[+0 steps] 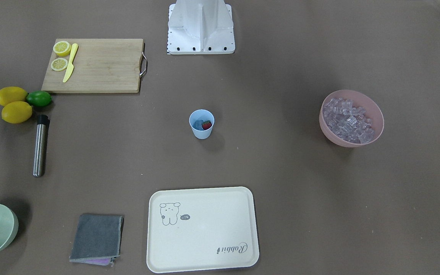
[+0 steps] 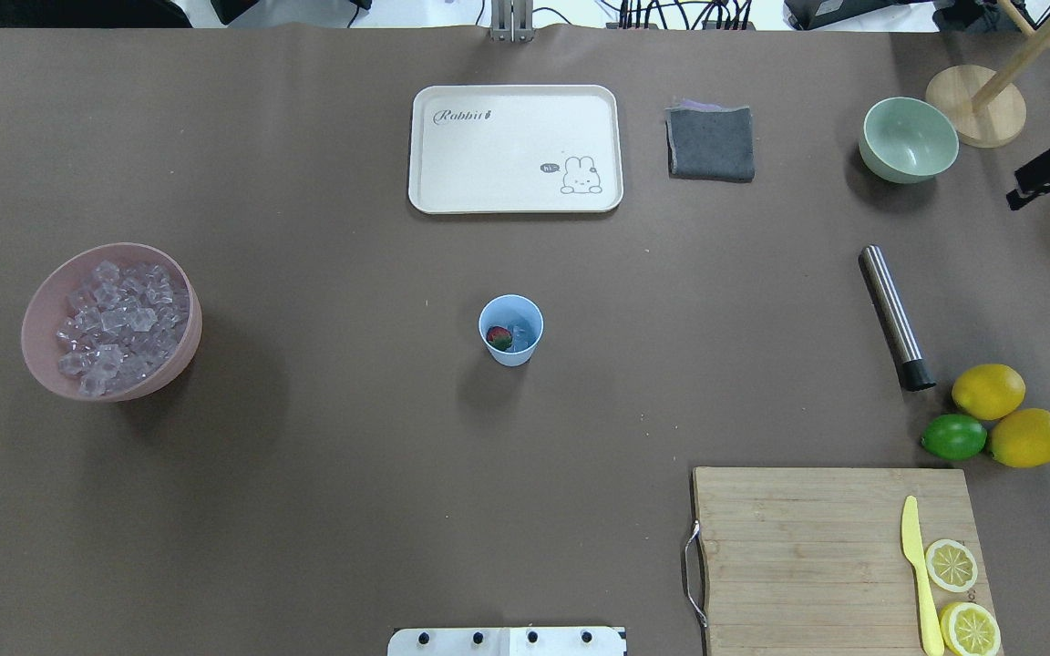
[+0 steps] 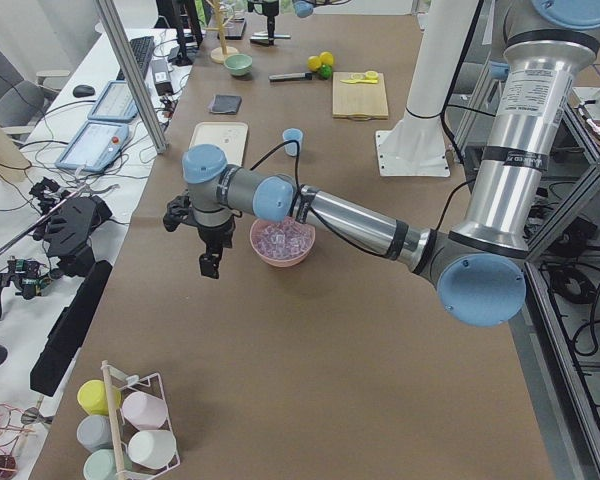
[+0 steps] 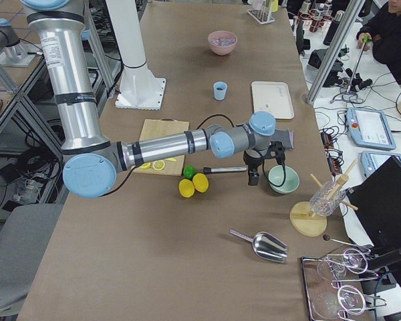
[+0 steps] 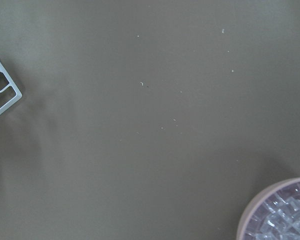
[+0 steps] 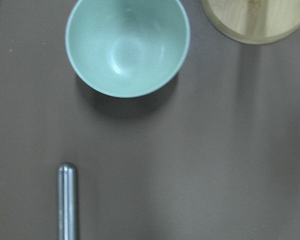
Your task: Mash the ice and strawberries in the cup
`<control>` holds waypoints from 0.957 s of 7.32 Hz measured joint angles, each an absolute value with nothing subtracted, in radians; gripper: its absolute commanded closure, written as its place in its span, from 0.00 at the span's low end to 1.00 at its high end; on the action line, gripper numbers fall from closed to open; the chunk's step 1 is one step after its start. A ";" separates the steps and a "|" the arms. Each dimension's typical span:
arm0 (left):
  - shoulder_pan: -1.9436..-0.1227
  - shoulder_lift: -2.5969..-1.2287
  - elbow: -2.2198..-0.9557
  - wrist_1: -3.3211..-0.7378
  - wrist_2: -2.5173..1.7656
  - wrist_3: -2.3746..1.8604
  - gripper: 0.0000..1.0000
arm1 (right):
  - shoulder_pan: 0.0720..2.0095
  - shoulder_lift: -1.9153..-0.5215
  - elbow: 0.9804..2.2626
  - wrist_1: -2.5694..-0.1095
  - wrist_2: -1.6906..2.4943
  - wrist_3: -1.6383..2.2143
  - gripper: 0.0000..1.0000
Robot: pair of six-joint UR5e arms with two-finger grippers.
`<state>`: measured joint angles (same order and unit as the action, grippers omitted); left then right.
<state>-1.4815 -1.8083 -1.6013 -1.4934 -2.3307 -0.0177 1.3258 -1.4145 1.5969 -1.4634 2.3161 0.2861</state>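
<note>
Cup point(image 1: 201, 133) with strawberry point(image 1: 206, 125) and ice point(image 1: 198, 124) mid-table, far from left gripper point(image 3: 210, 267) and right gripper point(image 4: 253, 178), both open and empty

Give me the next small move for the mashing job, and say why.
Probably bring the right claw down over the steel muddler and grip it. The cup already holds the strawberry and ice. The muddler lies untouched near the lemons, and the right claw hangs close to its end, above the table.
</note>
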 measured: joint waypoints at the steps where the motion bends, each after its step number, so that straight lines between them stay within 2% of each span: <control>1: -1.513 -1.811 -1.559 -1.493 -2.345 0.013 0.03 | 1.378 -1.454 1.595 -1.487 2.319 0.187 0.00; 4: -1.577 -1.731 -1.541 -1.542 -2.340 0.010 0.02 | 1.463 -1.552 1.608 -1.497 2.317 0.058 0.00; 7: -1.556 -1.667 -1.538 -1.625 -2.312 -0.045 0.02 | 1.485 -1.595 1.636 -1.499 2.317 0.003 0.00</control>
